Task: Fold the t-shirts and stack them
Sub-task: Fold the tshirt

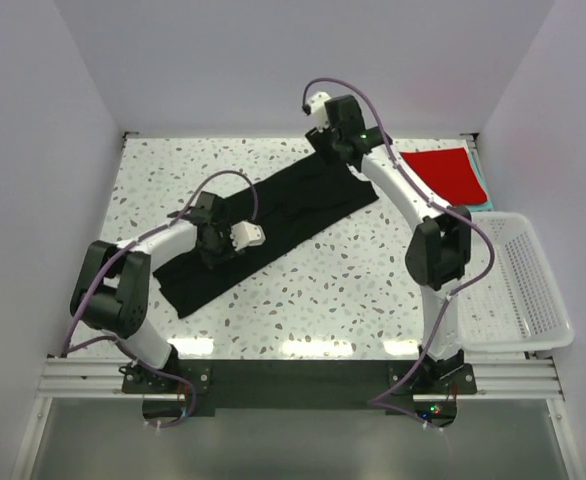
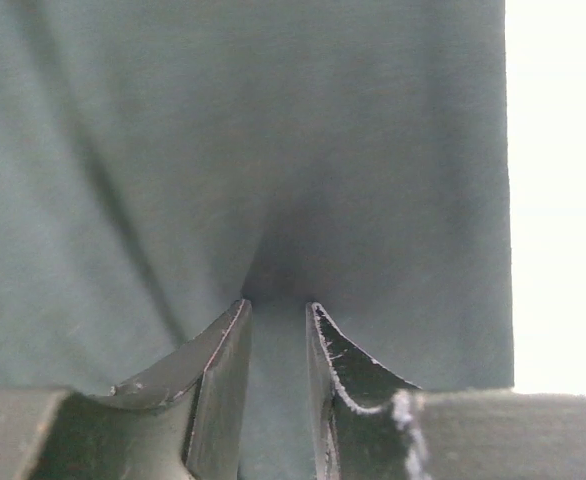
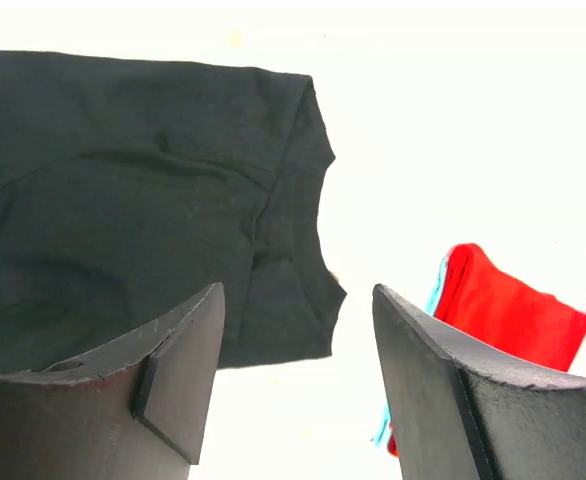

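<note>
Right now the black t-shirt (image 1: 298,212) lies flat on the speckled table (image 1: 363,285), folded into a long narrow strip that runs diagonally from near left to far right. In the right wrist view its collar end (image 3: 303,200) shows a curved neckline and a few soft creases. The left gripper (image 2: 276,310) is down on the strip's nearer half, its jaws narrow and not yet pinching the dark cloth. The right gripper (image 3: 298,290) hangs over the far end, jaws spread wide, holding nothing. Further right, the red t-shirt (image 1: 441,175) sits folded on the teal t-shirt (image 1: 484,190), which peeks out along one edge. Just nearer than that pile stands the white mesh basket (image 1: 538,300) at the table's right edge; both shirts lie outside it.
</note>
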Motion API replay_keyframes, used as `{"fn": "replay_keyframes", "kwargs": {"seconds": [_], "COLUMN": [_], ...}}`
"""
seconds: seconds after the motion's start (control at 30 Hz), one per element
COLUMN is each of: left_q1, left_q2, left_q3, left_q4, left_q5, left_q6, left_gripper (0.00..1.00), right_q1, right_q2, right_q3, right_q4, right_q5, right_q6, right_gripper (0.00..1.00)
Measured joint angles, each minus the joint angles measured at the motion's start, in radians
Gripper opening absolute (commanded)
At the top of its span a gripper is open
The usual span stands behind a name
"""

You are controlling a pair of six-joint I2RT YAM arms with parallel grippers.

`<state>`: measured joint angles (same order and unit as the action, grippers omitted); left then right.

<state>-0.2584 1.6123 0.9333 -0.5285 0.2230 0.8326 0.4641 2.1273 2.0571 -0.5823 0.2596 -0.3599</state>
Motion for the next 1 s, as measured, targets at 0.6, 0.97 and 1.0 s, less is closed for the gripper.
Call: {"fn": "replay_keyframes", "kwargs": {"seconds": [0.6, 0.97, 1.0], "left_q1": [-0.806, -0.465, -0.412], "left_q2": [0.248, 0.109, 0.103], "left_q3": [0.293, 0.391, 0.386], "left_q4": [-0.101, -0.025, -0.001], "left_q5": [-0.084, 0.303, 0.317], "left_q6": [-0.226, -0.433, -0.459], "left_gripper": [0.28, 0.28, 0.28], "right_q1": [-0.214, -0.208, -0.205], "right_q2": [-0.096, -0.113, -0.109], "right_q3": [-0.181, -0.271, -0.271], "right_q4": [-0.345, -0.393, -0.391], "right_q5": [-0.292, -0.357, -0.362], "right_q6": [0.154, 0.122, 0.124], "right_gripper": [0.6, 0.4, 0.36]}}
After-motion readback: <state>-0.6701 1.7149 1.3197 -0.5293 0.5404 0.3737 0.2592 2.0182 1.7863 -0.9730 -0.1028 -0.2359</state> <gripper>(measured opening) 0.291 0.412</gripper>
